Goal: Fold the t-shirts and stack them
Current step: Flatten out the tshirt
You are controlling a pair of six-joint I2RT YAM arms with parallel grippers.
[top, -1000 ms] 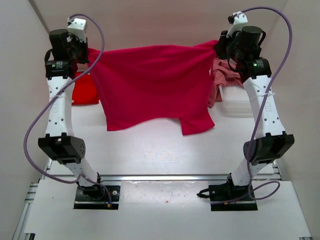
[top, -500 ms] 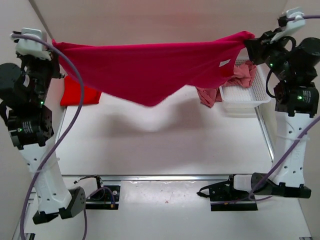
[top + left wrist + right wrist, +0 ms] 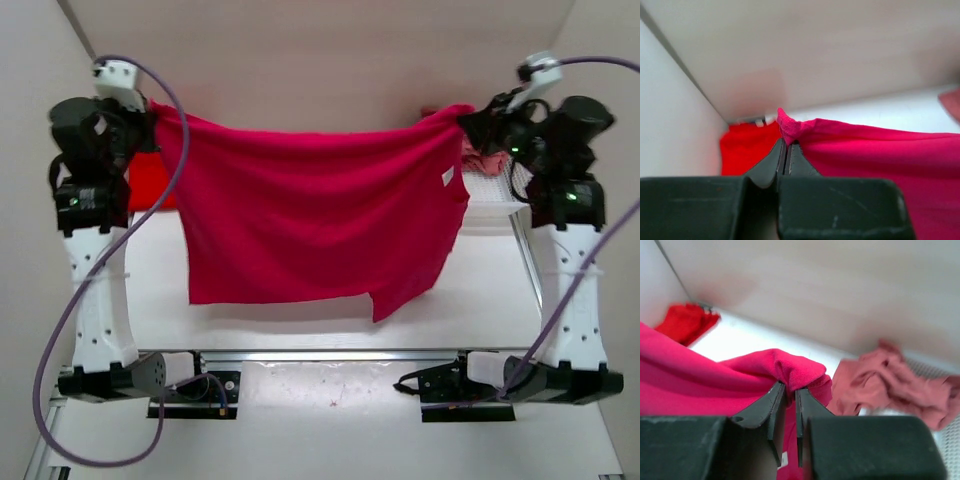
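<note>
A white mesh basket (image 3: 492, 205) sits on the white surface (image 3: 280, 325), just below the right claw (image 3: 466, 120) and a little to its right. A pale beige wall (image 3: 320, 60) stands behind both claws. A lighter side wall (image 3: 25, 120) rises to the left of the left claw (image 3: 152, 115). A metal rail (image 3: 330, 353) runs along the surface's near edge, well below both claws.

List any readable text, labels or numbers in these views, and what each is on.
No text can be read in any view.
White tag on the crimson-magenta t-shirt: too small to read from the top camera, blurred in the right wrist view.
No markings show on the arms, table or walls.
</note>
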